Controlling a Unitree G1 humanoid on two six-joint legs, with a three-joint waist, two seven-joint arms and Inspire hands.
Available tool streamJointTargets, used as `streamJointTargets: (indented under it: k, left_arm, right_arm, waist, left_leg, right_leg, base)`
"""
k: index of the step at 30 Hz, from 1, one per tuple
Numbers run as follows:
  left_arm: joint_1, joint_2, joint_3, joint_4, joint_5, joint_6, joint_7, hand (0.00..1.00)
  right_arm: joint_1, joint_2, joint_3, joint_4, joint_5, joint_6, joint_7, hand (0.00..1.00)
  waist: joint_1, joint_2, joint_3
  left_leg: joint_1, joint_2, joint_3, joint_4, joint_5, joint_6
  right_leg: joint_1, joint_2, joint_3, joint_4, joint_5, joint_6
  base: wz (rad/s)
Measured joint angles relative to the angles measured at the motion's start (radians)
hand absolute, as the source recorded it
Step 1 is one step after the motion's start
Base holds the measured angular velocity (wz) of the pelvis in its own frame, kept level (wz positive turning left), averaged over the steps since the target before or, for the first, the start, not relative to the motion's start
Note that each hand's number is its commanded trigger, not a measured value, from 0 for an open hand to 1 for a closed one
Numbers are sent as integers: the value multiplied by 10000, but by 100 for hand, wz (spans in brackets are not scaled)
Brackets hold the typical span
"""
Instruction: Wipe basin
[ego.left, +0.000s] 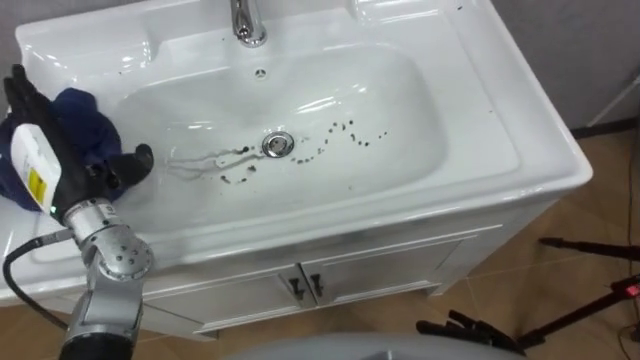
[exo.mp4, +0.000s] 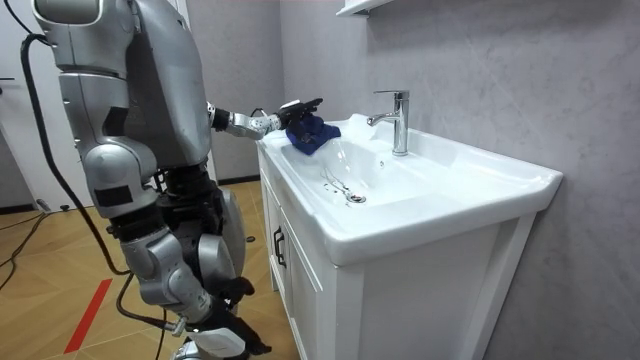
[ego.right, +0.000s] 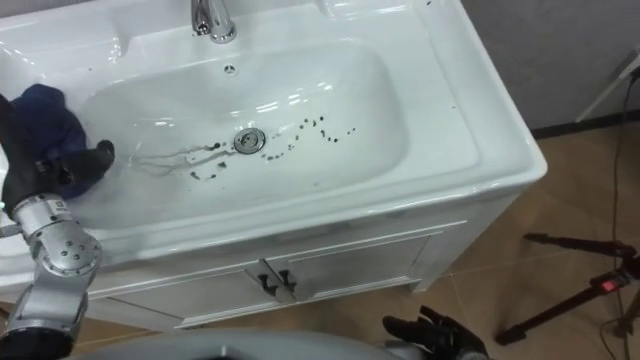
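**Cloth not yet in hand, basin not yet wiped**

The robot stands at the front of the basin (ego.left: 500, 150), close to its left corner, with its left arm reaching over the rim. The left hand (ego.left: 48, 150) sits on the basin's left edge. The blue cloth (ego.left: 85, 115) is bunched there under the open hand, with thumb and fingers not closed on it. Cloth and hand are up on the rim beside the bowl, not down inside it. The right hand (ego.right: 432, 335) hangs low in front of the cabinet (ego.left: 380, 270), with loose, straight fingers and nothing in them.

From where things lie, the wiping proper looks barely begun, if at all. Dark specks (ego.left: 340, 132) are scattered across the bottom of the bowl. One trail runs from the drain (ego.left: 277, 144) toward the right side, and a smaller cluster lies just left of the drain. A thin streak also runs along the bowl floor toward the left wall. A few stray specks dot the back edge and the right edge of the rim, and the tap (ego.left: 246, 22) stands at the middle of the back edge.

The one step that looks done is reaching the cloth. What remains, as I judge it, is nearly everything: get hold of the cloth, bring it down into the bowl, sweep the mess around the drain, then go over the rim.
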Motion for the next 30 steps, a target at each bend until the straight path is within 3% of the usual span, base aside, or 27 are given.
streamJointTargets:
  k: [4, 10, 16, 22, 30]
  left_arm:
    - [0, 1, 12, 59, 594, 158, -94, 0]
    - [-32, 1, 16, 1358, 1076, 291, -3, 0]
    - [-126, 17, 79, 1378, 1268, 452, 629, 0]
    - [-285, 212, 340, 1346, 1363, 464, 1189, 0]
    - [-286, 220, 928, 1265, 1746, 464, 1437, 0]
  right_arm:
    - [9, -1, -67, 23, 61, 52, 14, 0]
    - [-8, -11, -72, 186, 387, 217, -24, 0]
    - [-15, -47, -74, 81, 384, 477, -128, 0]
    - [-2, -93, -68, 5, 358, 474, -168, 0]
    - [4, -96, -66, 8, 347, 474, -234, 0]
  waist:
    - [-16, 19, -13]
    - [-69, 129, -29]
    - [-73, 177, -43]
    - [-37, 270, -90]
    - [121, 265, -80]
  left_leg:
    - [40, 42, 20, 0, -1, -3]
    - [94, 72, 28, 0, -13, -26]
    - [7, 67, 22, 0, -13, -25]
    - [-47, 62, 17, 1, -11, -23]
    - [-41, 62, 16, -12, -11, -23]
  right_leg:
    - [5, 42, 47, 1, 45, -16]
    - [18, 86, 112, 0, 62, -41]
    - [-85, 86, 194, 6, 72, -44]
    - [-191, 89, 289, 7, 74, -45]
    - [-206, 90, 278, -1, 73, -45]
  base:
    - [-4]
    - [-4]
    - [0]
    - [-5]
    - [-1]
